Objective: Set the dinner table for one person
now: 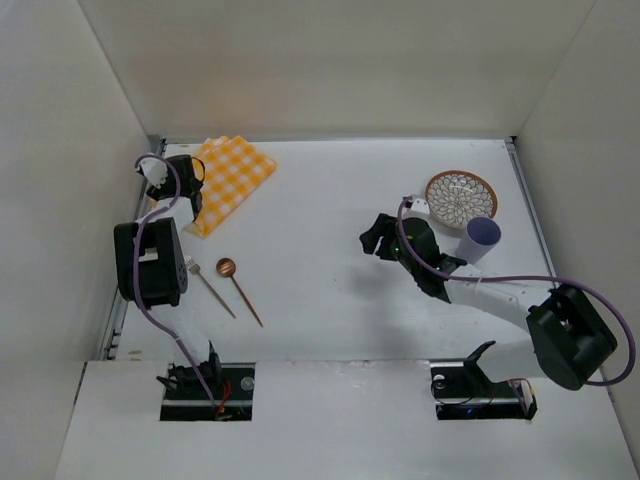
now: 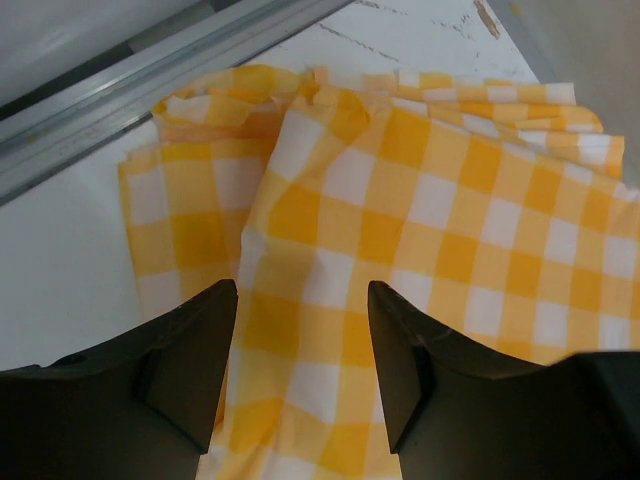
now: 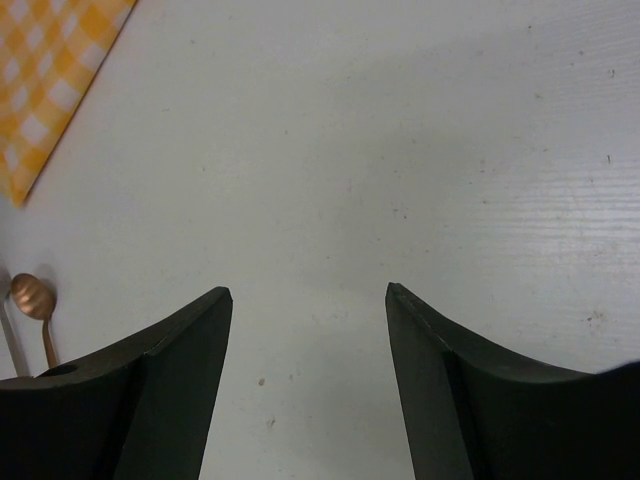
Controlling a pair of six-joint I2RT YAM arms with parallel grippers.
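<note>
The dinner table is a white matte top with metal edge rails. A folded yellow-and-white checked cloth lies at its far left. My left gripper hovers over the cloth's left part; in the left wrist view the gripper is open, with the cloth between and below its fingers and not held. My right gripper stands open over bare table near the middle, left of a patterned plate and a pale purple cup. The right wrist view shows this gripper with nothing between its fingers.
A fork and a copper spoon lie side by side near the left front; the spoon and the cloth's corner show in the right wrist view. A metal rail runs just left of the cloth. White walls enclose the table.
</note>
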